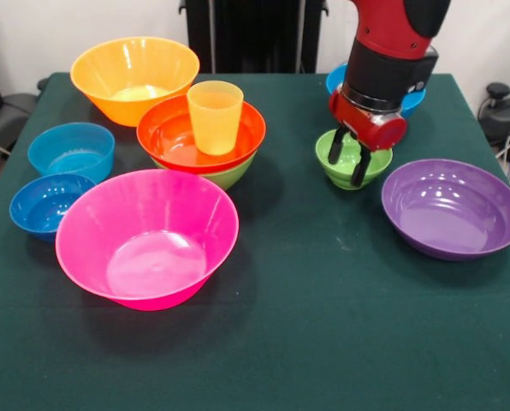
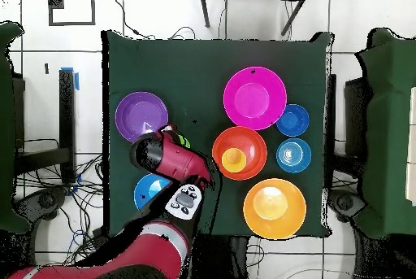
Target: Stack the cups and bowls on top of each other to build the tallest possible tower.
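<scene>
A small glossy green plastic bowl sits upright on the dark green worktop, just beside a shallow purple plastic bowl and well apart from the tower, where a translucent yellow plastic tumbler stands in a red-orange bowl nested in a medium green bowl. The red and black arm's gripper hangs directly over the small green bowl, its two dark fingers apart and reaching down into or across the bowl; one seems to sit inside, the other at the near rim. To do this step well, the fingers should probably straddle one wall of the bowl and close firmly before lifting straight up, since glossy plastic may slip and the bowl could tip. Whether the fingers touch the bowl cannot be told. The arm hides the bowl's far rim and part of a blue bowl behind it; from overhead only a green sliver shows past the arm. Large pink and orange bowls and two blue ones stand around the tower.
</scene>
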Controlling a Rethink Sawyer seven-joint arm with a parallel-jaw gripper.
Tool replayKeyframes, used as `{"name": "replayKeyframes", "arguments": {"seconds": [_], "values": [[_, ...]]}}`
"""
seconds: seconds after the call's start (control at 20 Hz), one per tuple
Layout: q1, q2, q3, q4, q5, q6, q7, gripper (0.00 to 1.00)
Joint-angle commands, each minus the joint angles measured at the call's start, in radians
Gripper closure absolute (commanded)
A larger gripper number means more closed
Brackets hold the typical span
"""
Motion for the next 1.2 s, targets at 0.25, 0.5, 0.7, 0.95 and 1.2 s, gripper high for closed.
{"name": "replayKeyframes", "arguments": {"seconds": [0.25,0.5,0.7,0.95,1.2], "values": [[-0.047,-0.016,0.154,0.062,0.016,0.013,0.146,0.00],[-0.063,-0.021,0.167,0.059,0.002,0.010,0.129,0.00],[-0.074,-0.015,0.179,0.057,-0.018,-0.028,0.115,0.00],[-0.057,-0.014,0.152,0.051,-0.010,-0.012,0.129,0.00],[-0.042,-0.010,0.138,0.042,-0.006,0.001,0.134,0.00]]}}
